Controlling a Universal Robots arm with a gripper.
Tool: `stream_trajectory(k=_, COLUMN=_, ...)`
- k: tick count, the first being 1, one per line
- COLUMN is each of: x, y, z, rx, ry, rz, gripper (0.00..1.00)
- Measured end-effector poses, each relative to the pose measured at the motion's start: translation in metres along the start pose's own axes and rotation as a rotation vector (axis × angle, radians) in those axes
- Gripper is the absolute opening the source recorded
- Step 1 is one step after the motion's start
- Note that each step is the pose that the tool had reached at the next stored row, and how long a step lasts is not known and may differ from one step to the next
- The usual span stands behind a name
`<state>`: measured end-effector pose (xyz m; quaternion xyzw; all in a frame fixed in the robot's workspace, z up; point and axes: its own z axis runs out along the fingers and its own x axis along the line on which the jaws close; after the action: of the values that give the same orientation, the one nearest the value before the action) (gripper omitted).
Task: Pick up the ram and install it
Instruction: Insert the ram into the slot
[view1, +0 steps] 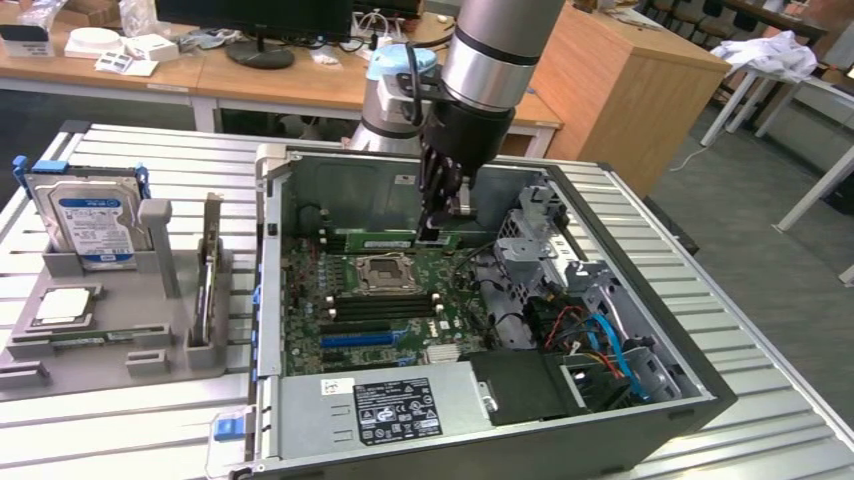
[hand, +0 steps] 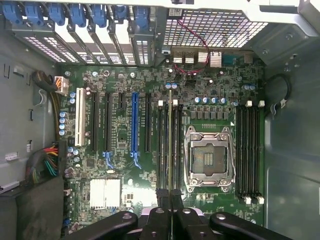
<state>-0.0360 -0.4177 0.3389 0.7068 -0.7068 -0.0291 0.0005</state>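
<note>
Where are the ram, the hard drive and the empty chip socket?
ram (view1: 380, 240): exterior view, middle of its green board.
hard drive (view1: 91, 225): exterior view, on its blue-and-white label.
chip socket (hand: 209, 157): wrist view, the open centre inside its metal frame.

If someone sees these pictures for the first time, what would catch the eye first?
The robot arm reaches down into the open computer case, with its gripper shut on the ram, close beside the CPU socket. At the exterior view's left, a blue-labelled hard drive stands upright in a grey holder.
</note>
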Motion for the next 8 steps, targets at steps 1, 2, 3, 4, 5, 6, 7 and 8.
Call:
stream_trajectory(k=1, x=0.0000, y=0.0000, z=0.0000, rx=0.0000, ry=0.0001, rz=0.000, gripper=0.13)
stream_trajectory(k=2, x=0.0001, y=0.0000, z=0.0007, rx=0.0001, ry=-0.0001, rz=0.000, gripper=0.13)
stream_trajectory(k=3, x=0.0002, y=-0.0001, z=0.0017, rx=0.0003, ry=-0.0001, rz=0.000, gripper=0.13)
stream_trajectory(k=4, x=0.0002, y=-0.0002, z=0.0031, rx=0.0008, ry=-0.0001, rz=0.000, gripper=0.13)
stream_trajectory(k=5, x=0.0002, y=-0.0003, z=0.0045, rx=0.0015, ry=0.0000, rz=0.000, gripper=0.13)
stream_trajectory(k=6, x=0.0003, y=-0.0003, z=0.0062, rx=0.0024, ry=0.0001, rz=0.000, gripper=0.13)
stream_trajectory(k=7, x=0.0004, y=-0.0004, z=0.0080, rx=0.0034, ry=0.0000, rz=0.000, gripper=0.13)
stream_trajectory(k=8, x=0.0005, y=-0.0004, z=0.0099, rx=0.0045, ry=0.0000, rz=0.000, gripper=0.13)
